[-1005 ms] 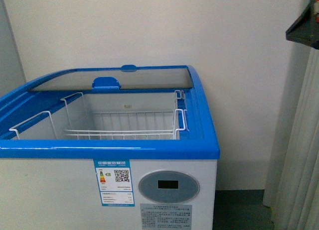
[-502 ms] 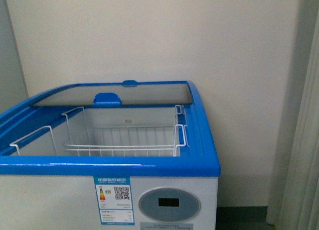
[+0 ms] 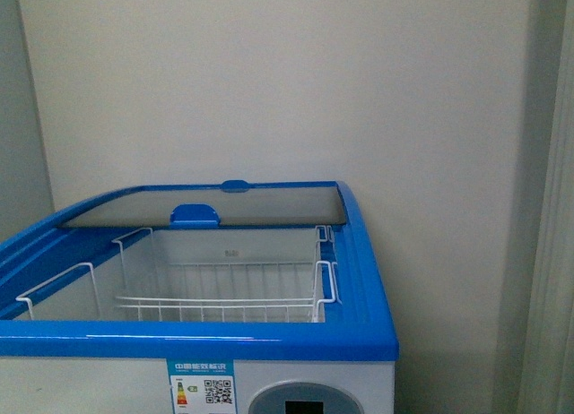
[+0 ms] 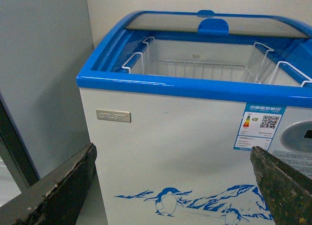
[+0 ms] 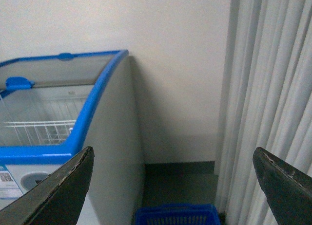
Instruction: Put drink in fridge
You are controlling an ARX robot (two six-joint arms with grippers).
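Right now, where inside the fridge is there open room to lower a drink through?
The fridge is open at the near end: the glass lid is slid to the far end. The white wire basket below the opening looks empty, bordered by the blue rim in front. Room is tighter at the far end, under the lid handle.

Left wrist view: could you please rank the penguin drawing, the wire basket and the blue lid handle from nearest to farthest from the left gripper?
1. Penguin drawing, low on the fridge front, nearest the left gripper.
2. Wire basket, inside the open top.
3. Lid handle, at the back.
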